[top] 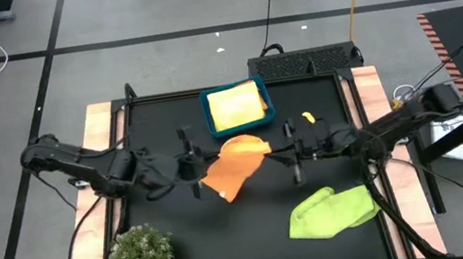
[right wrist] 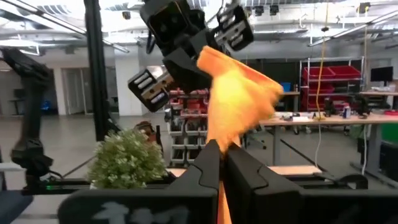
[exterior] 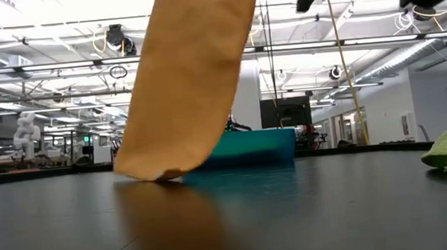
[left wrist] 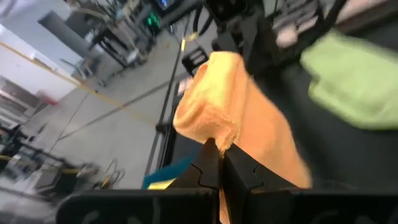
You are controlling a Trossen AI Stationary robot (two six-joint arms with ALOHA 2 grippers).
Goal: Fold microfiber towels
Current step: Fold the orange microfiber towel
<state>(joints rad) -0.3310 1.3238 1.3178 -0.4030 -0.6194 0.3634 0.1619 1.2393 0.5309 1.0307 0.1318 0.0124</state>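
Observation:
An orange microfiber towel (top: 237,167) hangs between my two grippers over the middle of the table. My left gripper (top: 204,163) is shut on its left end and my right gripper (top: 272,149) on its right end. In the low view the orange towel (exterior: 192,79) droops and its lower end touches the table. A lime green towel (top: 329,211) lies crumpled at the near right. A yellow towel (top: 236,106) lies folded in the blue bin (top: 209,119) at the far middle. My left gripper pinches the orange towel's bunched edge (left wrist: 227,142) between its two shut fingers, coming level from the table's left. The cloth runs away from the fingers toward the other gripper. My right gripper pinches the towel's opposite edge (right wrist: 224,134) between its two shut fingers, coming about level from the table's right. The cloth sags slack between the two holds, and its lower end (exterior: 159,171) rests on the table.
A small bushy plant (top: 140,256) stands at the near left corner. A small yellow part of my right arm shows right of the bin. Bare black table top (top: 229,239) lies at the near middle, between plant and lime towel.

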